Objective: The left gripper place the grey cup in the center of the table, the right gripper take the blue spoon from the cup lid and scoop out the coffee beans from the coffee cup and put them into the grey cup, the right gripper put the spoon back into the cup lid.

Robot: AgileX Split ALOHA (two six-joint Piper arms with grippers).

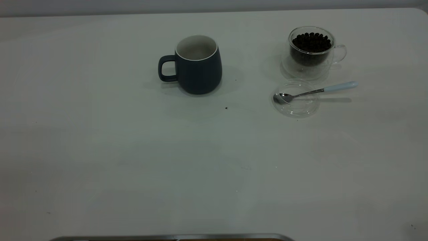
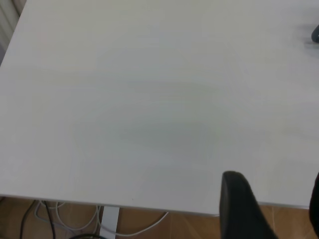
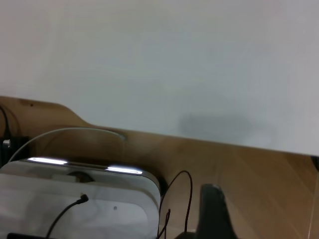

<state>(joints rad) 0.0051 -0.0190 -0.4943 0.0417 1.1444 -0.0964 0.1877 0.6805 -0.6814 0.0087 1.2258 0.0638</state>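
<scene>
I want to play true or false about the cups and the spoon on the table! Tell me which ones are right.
1. The blue spoon lies with its bowl in the cup lid. True.
2. The grey cup is tipped over. False: it stands upright.
3. The coffee cup holds coffee beans. True.
4. A hand is holding the spoon. False: no hand is near it.
5. The grey cup's handle points toward the coffee cup. False: it points away.
</scene>
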